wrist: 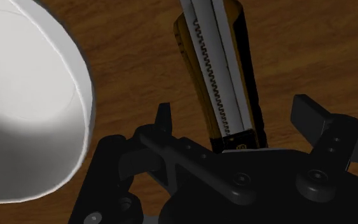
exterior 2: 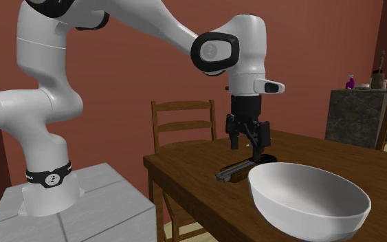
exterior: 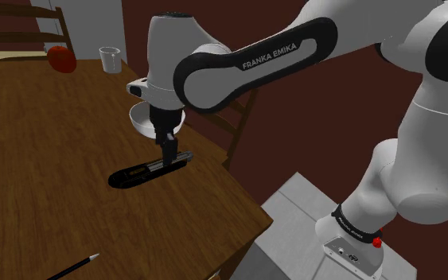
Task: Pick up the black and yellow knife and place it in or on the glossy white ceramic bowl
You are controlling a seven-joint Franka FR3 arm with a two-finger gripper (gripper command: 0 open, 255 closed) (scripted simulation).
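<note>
A black and yellow knife (exterior: pixel 150 169) lies flat on the brown wooden table (exterior: pixel 31 167), close to the edge nearest the stand. My gripper (exterior: pixel 169 147) hangs straight down over the knife's middle part. In the wrist view the knife (wrist: pixel 219 70) runs away from the hand, with a toothed white strip along its middle. My gripper (wrist: pixel 238 114) is open, its fingers on either side of the knife without touching it. The white bowl (wrist: pixel 25 102) stands upright just beside the gripper. In the second exterior view the bowl (exterior 2: pixel 308 199) is in front of the knife (exterior 2: pixel 243 170) and gripper (exterior 2: pixel 253 148).
A red fruit (exterior: pixel 62 58) and a clear cup (exterior: pixel 110 59) stand at the table's far side. A pencil (exterior: pixel 75 266) lies near the front edge. A wooden chair (exterior 2: pixel 183 124) stands by the table. The grey stand (exterior: pixel 309 231) is close to the table's corner.
</note>
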